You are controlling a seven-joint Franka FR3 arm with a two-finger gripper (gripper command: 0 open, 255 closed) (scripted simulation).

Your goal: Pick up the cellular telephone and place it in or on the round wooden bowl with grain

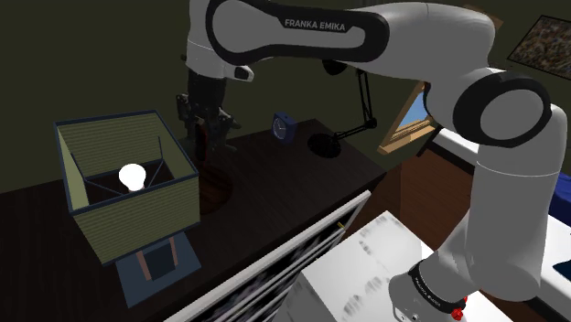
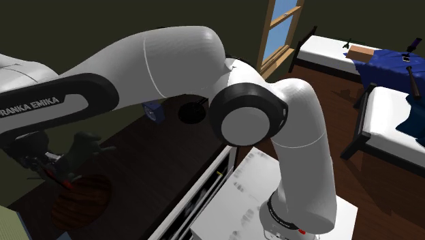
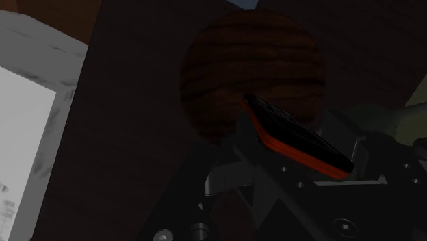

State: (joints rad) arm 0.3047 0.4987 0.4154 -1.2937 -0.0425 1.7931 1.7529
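The arm (image 1: 315,25), lettered FRANKA EMIKA, holds its gripper (image 1: 209,128) clamped on a black, red-edged phone (image 3: 294,137) over the dark wooden bowl (image 3: 233,68).

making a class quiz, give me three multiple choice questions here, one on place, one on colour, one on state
1. Where is the phone? A) held above the bowl B) lying inside the bowl C) under the bowl
2. What colour is the phone's edge? A) green B) red-orange C) white
3. What is the gripper's state? A) wide open B) shut on nothing C) shut on the phone
Answers: 1 A, it hangs over the bowl in the wrist view; 2 B, a red-orange band lines its side; 3 C, the fingers clasp it.
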